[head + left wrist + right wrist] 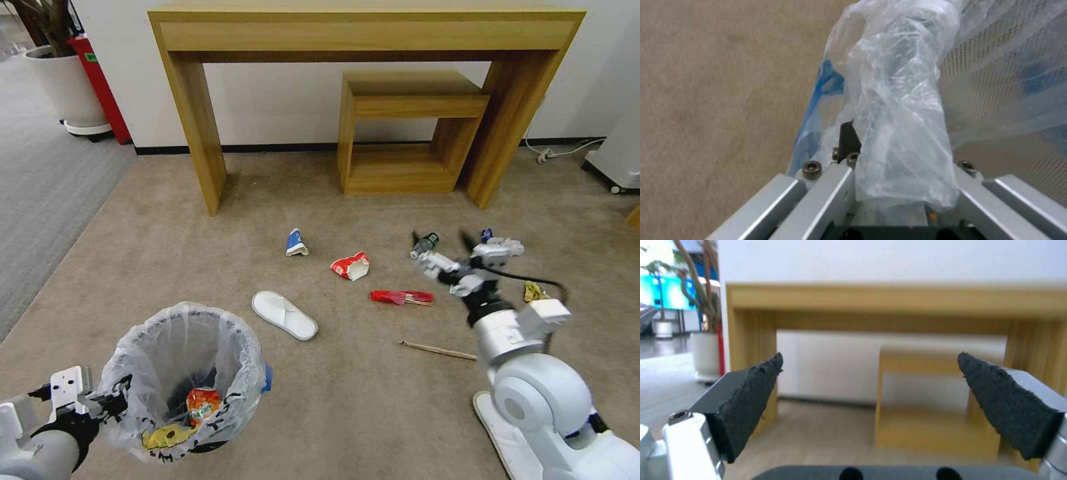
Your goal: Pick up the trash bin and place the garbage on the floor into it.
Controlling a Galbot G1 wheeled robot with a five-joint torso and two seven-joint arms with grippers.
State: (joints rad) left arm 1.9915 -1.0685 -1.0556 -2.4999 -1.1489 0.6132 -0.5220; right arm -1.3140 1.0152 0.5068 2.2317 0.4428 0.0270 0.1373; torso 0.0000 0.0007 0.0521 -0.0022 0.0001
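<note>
Nearest the robot, the left gripper (110, 403) is clenched on the bag-covered rim of the trash bin (183, 380) at the lower left of the head view; in the left wrist view the fingers (849, 140) pinch the bunched translucent liner, with a blue patch of the bag just beside them. The bin stands upright or nearly so, and its inside shows an orange wrapper (203, 403) and a yellow wrapper (163, 437) at the bottom. At the lower right, a white slipper (497, 427) lies partly under the right arm. Beyond the bin, on the floor (373, 393), a second white slipper (285, 315) lies flat, and a wooden stick (437, 349) lies to its right. The right gripper (447, 250) hovers above the carpet farther out, its fingers (751, 403) spread wide and holding nothing. Near it lie a red wrapper (400, 297), a small plastic bottle (423, 245), and a yellow scrap (533, 291). A crushed red-white paper bowl (351, 265) and a blue-white item (295, 243) lie farther left, well apart from the bin. At the back, a wooden desk (363, 33) stands against the wall with a smaller wooden stand (410, 133) beneath it.
</note>
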